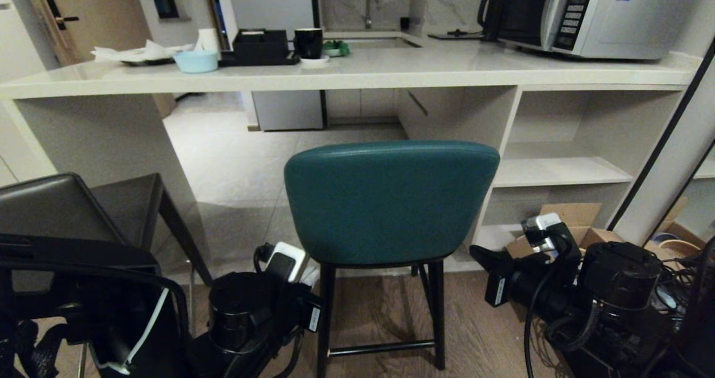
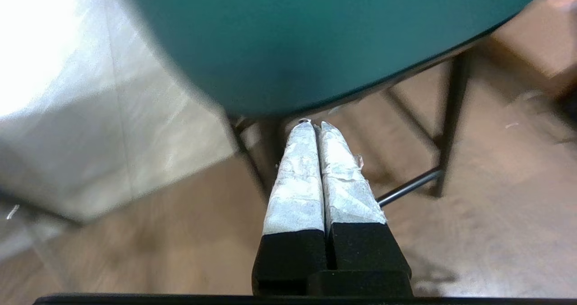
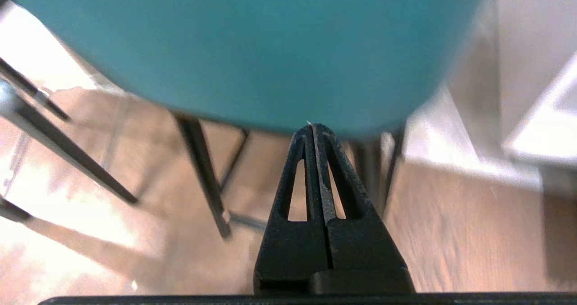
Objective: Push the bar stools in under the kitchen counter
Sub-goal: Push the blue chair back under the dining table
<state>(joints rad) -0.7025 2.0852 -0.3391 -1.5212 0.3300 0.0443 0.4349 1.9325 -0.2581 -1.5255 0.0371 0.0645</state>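
Long cream-white stone kitchen counter [image 1: 391, 68] spans the head view, w/ open white shelf cubbies [image 1: 564, 166] under its right end. Silver microwave [image 1: 592, 12] on top at right; black mug [image 1: 308, 43] and pale blue bowl [image 1: 195, 61] toward the left.

Teal leather bar stool w/ curved back and thin black legs [image 1: 391, 199] stands centre, back facing the robot, in front of the counter opening, legs on the wood floor, not tucked under.

Boxy dark grey square-seat stool [image 1: 72, 210] at far left, by the counter's left support panel.

Left gripper [image 2: 315, 125]: tape-wrapped fingers pressed together, nothing held, tips at lower edge of the teal back, left side. Contact unclear.

Right gripper [image 3: 314, 127]: black fingers closed tight, empty, tips at the same lower edge, right side.
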